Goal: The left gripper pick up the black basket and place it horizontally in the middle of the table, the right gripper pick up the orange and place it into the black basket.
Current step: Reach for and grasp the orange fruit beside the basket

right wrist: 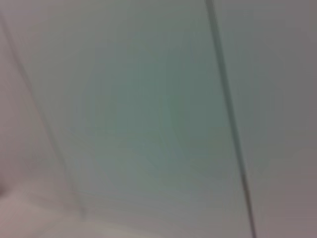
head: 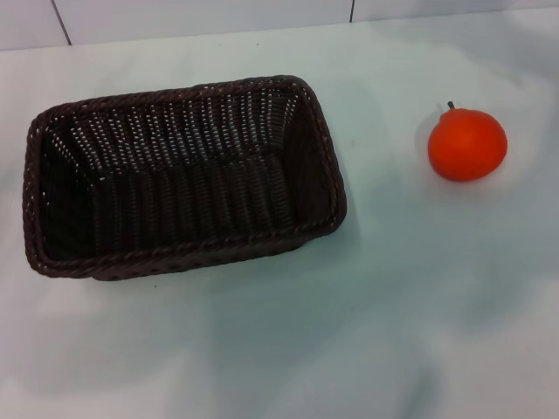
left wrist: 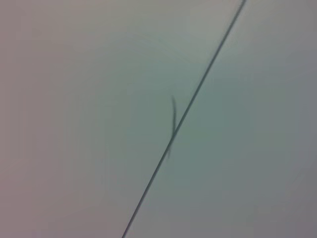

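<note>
The black basket (head: 183,175) lies on the white table (head: 349,332), left of the middle, with its long side running left to right and slightly turned. It is empty. The orange (head: 466,144), with a short dark stem, sits on the table to the right of the basket, well apart from it. Neither gripper shows in the head view. The left wrist view and the right wrist view show only pale surface with thin dark lines; no fingers, basket or orange appear there.
A tiled wall (head: 201,17) with dark seams runs along the table's far edge. Bare tabletop lies in front of the basket and between the basket and the orange.
</note>
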`<state>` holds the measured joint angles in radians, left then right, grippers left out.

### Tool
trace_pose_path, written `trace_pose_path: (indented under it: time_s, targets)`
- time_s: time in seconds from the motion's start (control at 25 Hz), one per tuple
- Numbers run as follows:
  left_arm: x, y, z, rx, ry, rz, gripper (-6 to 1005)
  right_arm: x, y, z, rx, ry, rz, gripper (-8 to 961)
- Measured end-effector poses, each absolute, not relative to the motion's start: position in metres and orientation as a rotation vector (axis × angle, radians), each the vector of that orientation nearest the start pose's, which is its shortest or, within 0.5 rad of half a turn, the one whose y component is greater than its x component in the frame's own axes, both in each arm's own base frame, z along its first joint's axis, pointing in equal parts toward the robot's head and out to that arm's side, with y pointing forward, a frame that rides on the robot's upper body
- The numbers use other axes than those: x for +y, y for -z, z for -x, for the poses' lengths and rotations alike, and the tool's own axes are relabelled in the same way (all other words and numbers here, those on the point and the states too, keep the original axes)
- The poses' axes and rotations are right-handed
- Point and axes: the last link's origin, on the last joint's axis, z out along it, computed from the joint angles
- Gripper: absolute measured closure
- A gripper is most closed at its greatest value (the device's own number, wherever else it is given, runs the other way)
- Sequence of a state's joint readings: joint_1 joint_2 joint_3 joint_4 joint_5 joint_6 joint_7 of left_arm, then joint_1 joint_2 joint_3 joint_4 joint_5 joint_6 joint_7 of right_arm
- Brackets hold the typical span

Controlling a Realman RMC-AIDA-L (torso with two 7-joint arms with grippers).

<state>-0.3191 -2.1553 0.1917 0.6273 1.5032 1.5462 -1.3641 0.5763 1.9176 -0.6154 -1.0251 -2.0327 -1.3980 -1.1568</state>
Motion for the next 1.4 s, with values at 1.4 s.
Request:
trace_pose_path:
  time_s: [1.4]
  targets:
    - [0.303,-0.091,0.325,-0.803,1.322,1.654,295,0.399,-0.069,-0.287,2.739,-0.637,-1.200,235]
